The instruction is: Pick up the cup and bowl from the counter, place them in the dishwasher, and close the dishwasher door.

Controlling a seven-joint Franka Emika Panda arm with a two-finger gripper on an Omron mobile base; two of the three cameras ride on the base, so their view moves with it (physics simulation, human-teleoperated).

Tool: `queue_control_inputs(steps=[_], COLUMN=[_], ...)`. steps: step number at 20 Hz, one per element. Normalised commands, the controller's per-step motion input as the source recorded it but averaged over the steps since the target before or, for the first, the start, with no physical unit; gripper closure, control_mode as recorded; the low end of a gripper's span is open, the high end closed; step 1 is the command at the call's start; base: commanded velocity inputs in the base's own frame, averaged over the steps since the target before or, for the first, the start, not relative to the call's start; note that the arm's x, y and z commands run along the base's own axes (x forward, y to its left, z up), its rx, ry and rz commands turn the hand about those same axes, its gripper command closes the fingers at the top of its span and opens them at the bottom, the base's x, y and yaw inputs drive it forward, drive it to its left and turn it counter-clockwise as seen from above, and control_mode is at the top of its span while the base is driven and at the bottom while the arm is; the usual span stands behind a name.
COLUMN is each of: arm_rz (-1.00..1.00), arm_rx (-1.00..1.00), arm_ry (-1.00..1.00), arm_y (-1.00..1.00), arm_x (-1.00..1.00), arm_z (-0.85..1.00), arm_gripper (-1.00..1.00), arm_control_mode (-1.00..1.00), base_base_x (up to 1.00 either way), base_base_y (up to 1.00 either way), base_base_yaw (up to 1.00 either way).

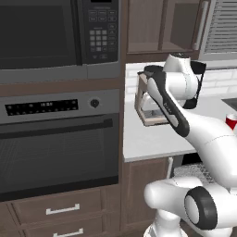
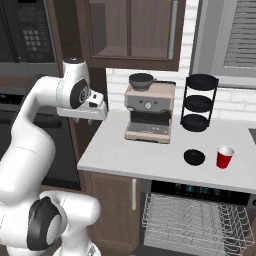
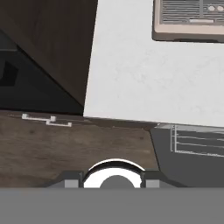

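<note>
The small red cup (image 2: 225,157) stands on the pale counter (image 2: 150,155) near its right end, also seen as the cup (image 1: 231,121). A black bowl (image 2: 194,157) rests just left of it. Below them the dishwasher (image 2: 200,190) is open, its wire rack (image 2: 195,220) pulled out over the lowered dishwasher door (image 3: 175,168). My gripper (image 2: 91,120) hangs over the counter's left end, well left of the bowl and cup, pointing down. In the hand view the gripper (image 3: 111,179) is open with nothing between its fingertips (image 3: 72,178).
A coffee machine (image 2: 149,112) stands at the back of the counter, with a black three-tier stand (image 2: 199,102) to its right. To the left, a black oven (image 1: 55,152) sits under a microwave (image 1: 55,34). Wood cabinets hang above the counter.
</note>
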Motion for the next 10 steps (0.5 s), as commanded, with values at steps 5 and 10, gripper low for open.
queue_control_inputs(steps=[5, 10], arm_rz=[-0.01, -0.15], arm_rx=[0.00, 0.00], arm_ry=[-0.01, -0.02], arm_y=[-0.02, -0.53], arm_x=[-0.28, -0.30], arm_z=[0.00, 0.00], arm_gripper=[-1.00, -1.00], arm_control_mode=[-1.00, -1.00], base_base_x=[0.00, 0.00], base_base_y=[0.00, 0.00], base_base_yaw=[0.00, 0.00])
